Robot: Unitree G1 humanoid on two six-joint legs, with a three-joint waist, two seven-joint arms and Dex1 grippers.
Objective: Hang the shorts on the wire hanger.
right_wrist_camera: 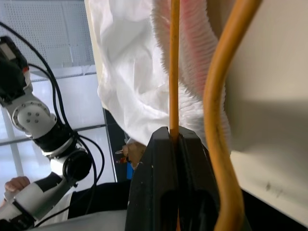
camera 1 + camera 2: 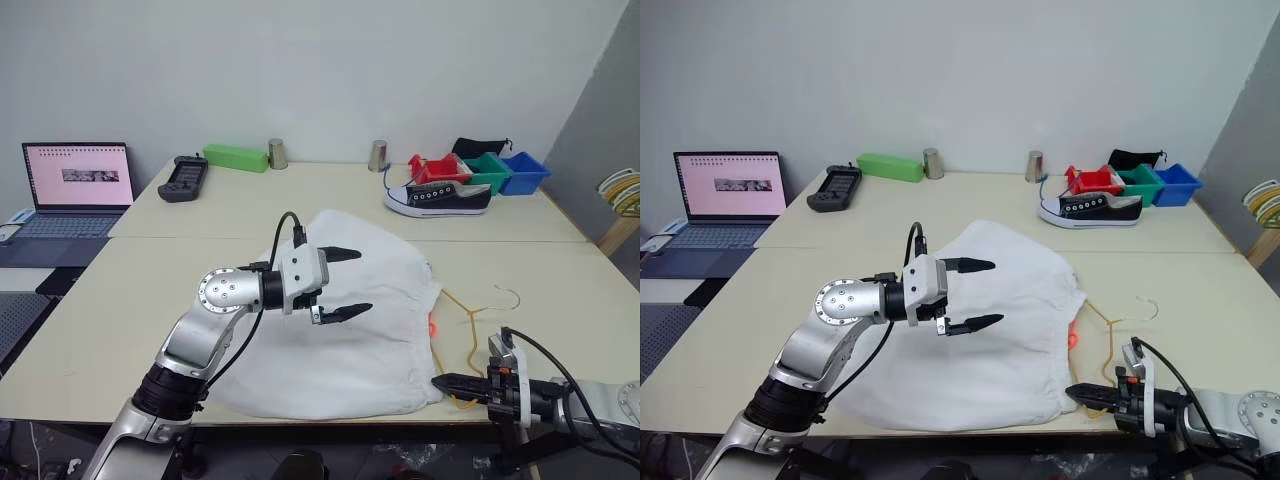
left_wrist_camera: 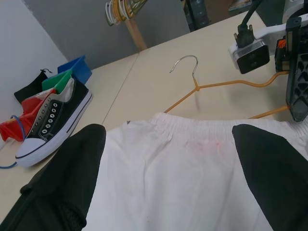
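Indoors, beige table (image 2: 560,270), white wall; left gripper (image 2: 340,284) spread above shorts (image 2: 360,340); right gripper (image 2: 447,383) pinching wire hanger (image 2: 470,325)

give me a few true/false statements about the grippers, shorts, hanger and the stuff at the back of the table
1. The left gripper hangs open above the shorts. True.
2. The right gripper is shut on the hanger. True: the right wrist view shows the orange wire pinched between its fingers.
3. The shorts already hang on the hanger. False: they lie flat on the table, with the hanger beside their waistband.
4. The sneaker sits on top of the shorts. False: it stands apart at the back, by the coloured bins.
5. The laptop is closed. False: its screen is up and lit.
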